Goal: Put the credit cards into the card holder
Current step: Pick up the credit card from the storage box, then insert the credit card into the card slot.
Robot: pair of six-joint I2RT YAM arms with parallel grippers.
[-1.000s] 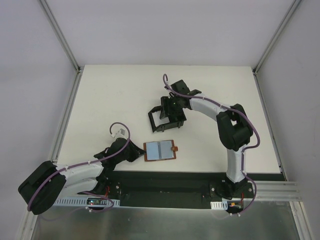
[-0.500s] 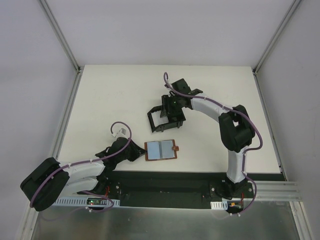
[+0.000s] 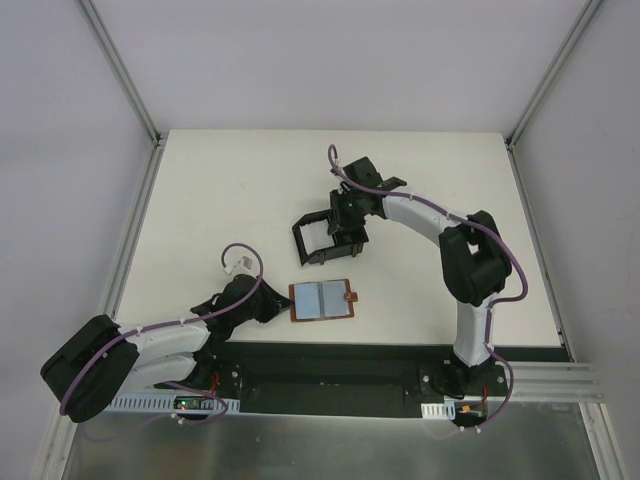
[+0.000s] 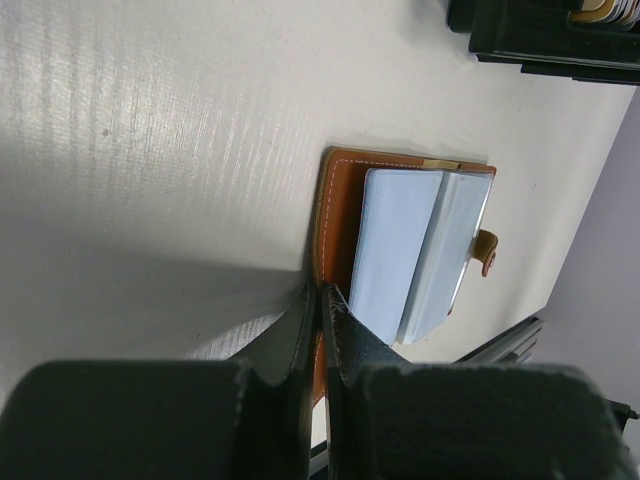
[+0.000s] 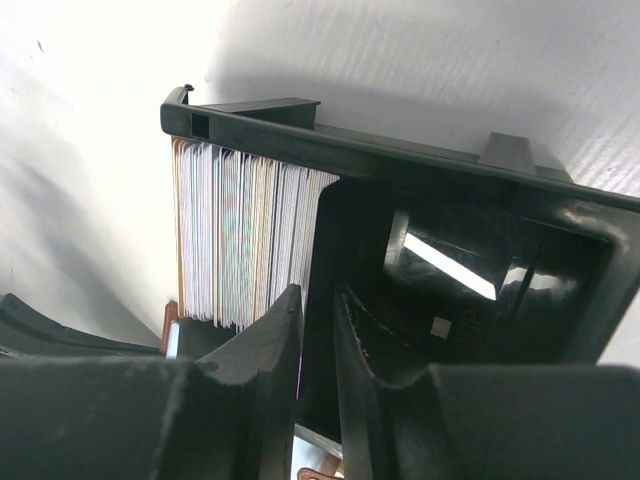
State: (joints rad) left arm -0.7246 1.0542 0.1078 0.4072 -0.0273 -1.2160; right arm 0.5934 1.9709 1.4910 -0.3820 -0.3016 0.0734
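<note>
Left gripper [image 4: 320, 300]: clenched on the wallet's brown edge, with leather showing between the fingers. Probably pins the wallet down so nothing slides as cards go in.

Wallet [image 4: 335, 200]: open and flat on the table [image 4: 150, 150], stretching straight ahead of the left fingertips, clasp tab at its far end.

Sleeves [image 4: 395, 250]: pale blue, bound into the open wallet just ahead and to the right of the left fingertips. Part of the card holder, not loose cards to lift.

Right gripper [image 5: 318, 305]: well beyond the wallet, dipped into the black box. Fingers drawn almost together with only a slit between them. Cannot tell whether a card or a box wall sits in that slit.

Box [image 5: 420, 165]: black and open-topped, its walls around and ahead of the right fingertips.

Stack [image 5: 235, 235]: white and pale cards standing on edge, packed against the box's wall just left of the right fingers in the wrist view. Upright.

Left to do: by the look of it, the box's cards, into the wallet's sleeves.
</note>
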